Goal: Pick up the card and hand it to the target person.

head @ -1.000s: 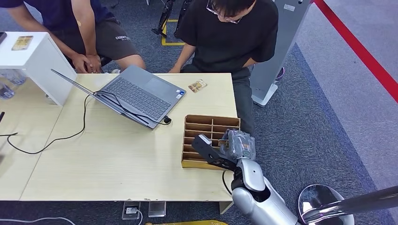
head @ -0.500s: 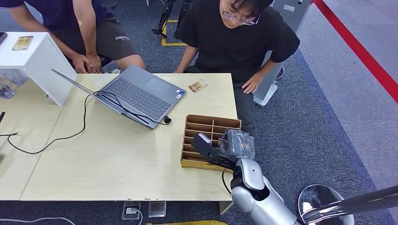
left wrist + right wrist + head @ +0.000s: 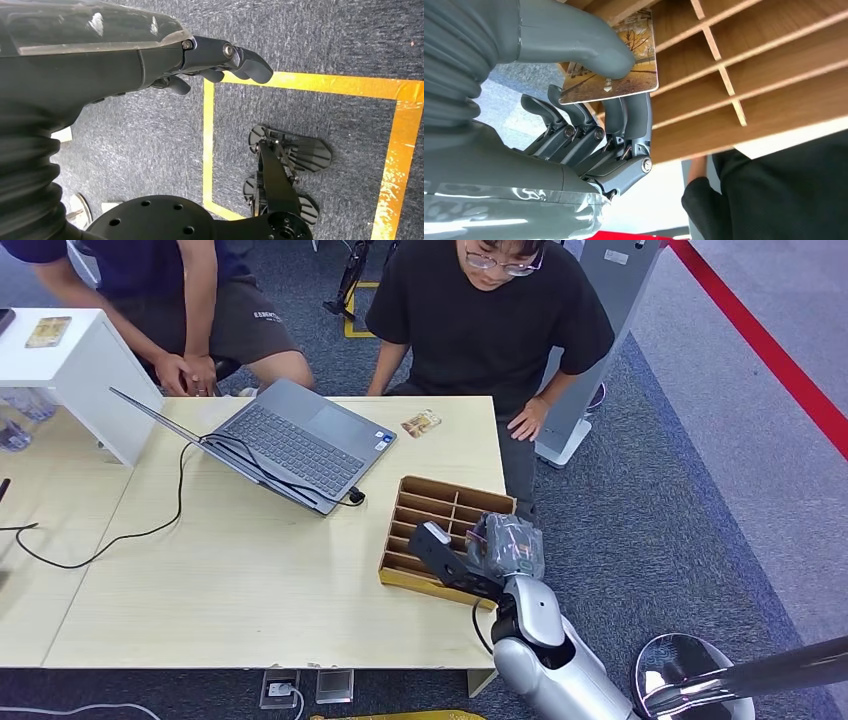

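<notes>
In the right wrist view a card (image 3: 621,70) printed with an autumn-tree picture is pinched between the thick thumb and the dark fingers of my right hand (image 3: 589,145), just off the wooden slotted box (image 3: 749,60). From the head view, my right hand (image 3: 505,545) hovers at the near right corner of that box (image 3: 430,502). A person in a black shirt (image 3: 490,310) leans at the table's far side, one hand on his thigh by its far right corner. My left hand (image 3: 210,55) hangs over the carpet holding nothing, fingers loosely bent.
A second card (image 3: 421,423) lies on the table near the far edge. An open laptop (image 3: 290,445) with a cable sits left of the box. A white shelf (image 3: 75,370) with another card (image 3: 47,331) stands at the left. Another person (image 3: 180,300) sits behind the laptop.
The wooden box has turned slightly under my right hand. The person in black has straightened up and put a hand by the table's corner.
</notes>
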